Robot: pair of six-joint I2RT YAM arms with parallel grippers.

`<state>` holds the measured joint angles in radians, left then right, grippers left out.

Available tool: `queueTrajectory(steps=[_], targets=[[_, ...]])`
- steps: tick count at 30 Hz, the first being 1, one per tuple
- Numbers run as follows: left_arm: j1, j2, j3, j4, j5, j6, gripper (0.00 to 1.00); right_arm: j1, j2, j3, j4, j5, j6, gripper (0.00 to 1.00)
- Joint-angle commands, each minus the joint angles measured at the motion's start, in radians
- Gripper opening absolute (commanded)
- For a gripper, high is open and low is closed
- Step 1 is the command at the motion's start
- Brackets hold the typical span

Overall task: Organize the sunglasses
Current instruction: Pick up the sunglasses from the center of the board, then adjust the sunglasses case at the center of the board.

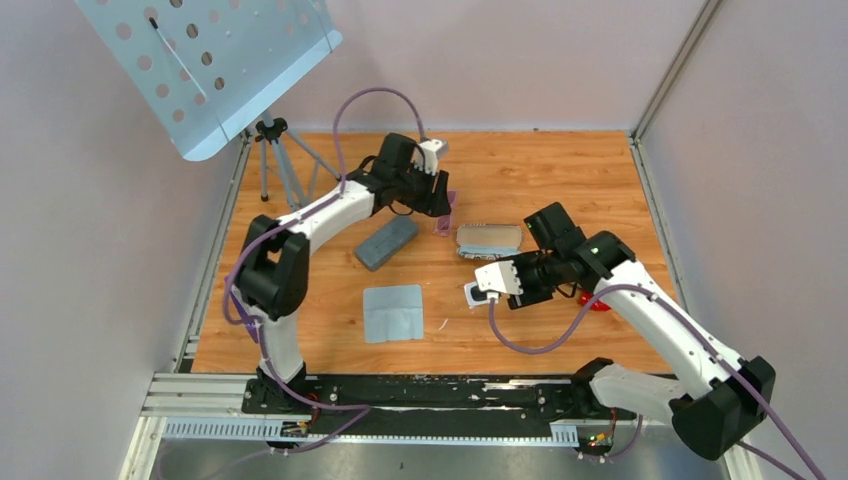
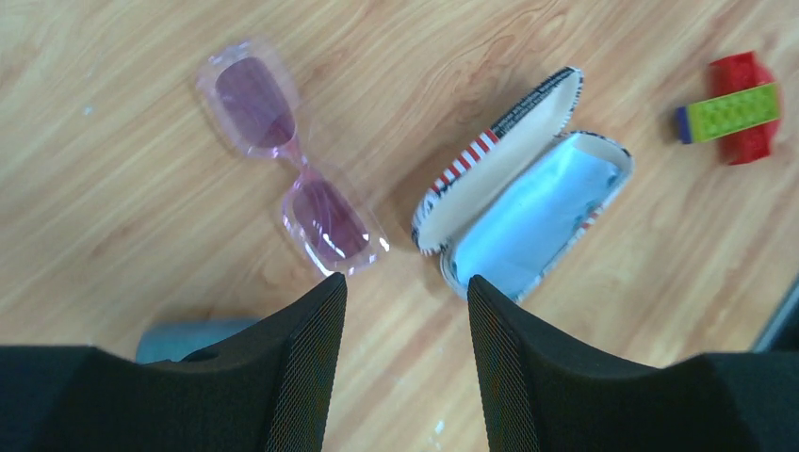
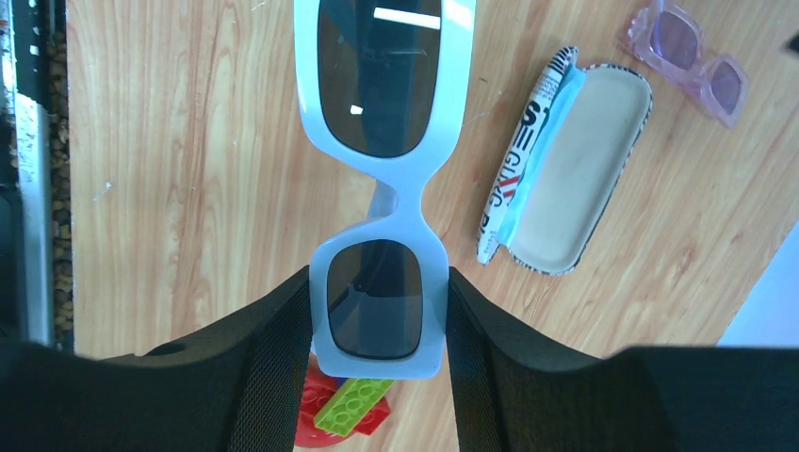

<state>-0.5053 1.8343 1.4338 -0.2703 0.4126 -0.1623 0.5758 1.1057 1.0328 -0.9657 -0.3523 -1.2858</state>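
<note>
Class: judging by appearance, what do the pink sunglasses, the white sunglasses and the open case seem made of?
The pink sunglasses: likely plastic, frame translucent and tinted. The white sunglasses: opaque glossy plastic, dark lenses with sharp reflections. The open case: printed outer covering, matte cream lining, probably fabric or paper.

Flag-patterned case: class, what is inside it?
The open flag-patterned case holds a light blue cloth in one half; the other half shows bare cream lining. Anything under the cloth is hidden.
</note>
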Motion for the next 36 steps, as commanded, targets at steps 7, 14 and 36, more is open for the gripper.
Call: queueTrajectory(steps=[7, 14, 36], targets=[[-0.098, 0.306, 0.278, 0.038, -0.009, 0.162, 0.52, -0.110, -0.156, -0.098, -0.135, -0.088, 0.043, 0.34], [-0.119, 0.386, 0.371, -0.069, 0.046, 0.276, 0.49, -0.153, -0.176, -0.109, -0.153, -0.111, 0.049, 0.34], [-0.128, 0.465, 0.415, -0.145, 0.194, 0.316, 0.31, -0.177, -0.140, -0.098, -0.147, -0.136, 0.060, 0.34]])
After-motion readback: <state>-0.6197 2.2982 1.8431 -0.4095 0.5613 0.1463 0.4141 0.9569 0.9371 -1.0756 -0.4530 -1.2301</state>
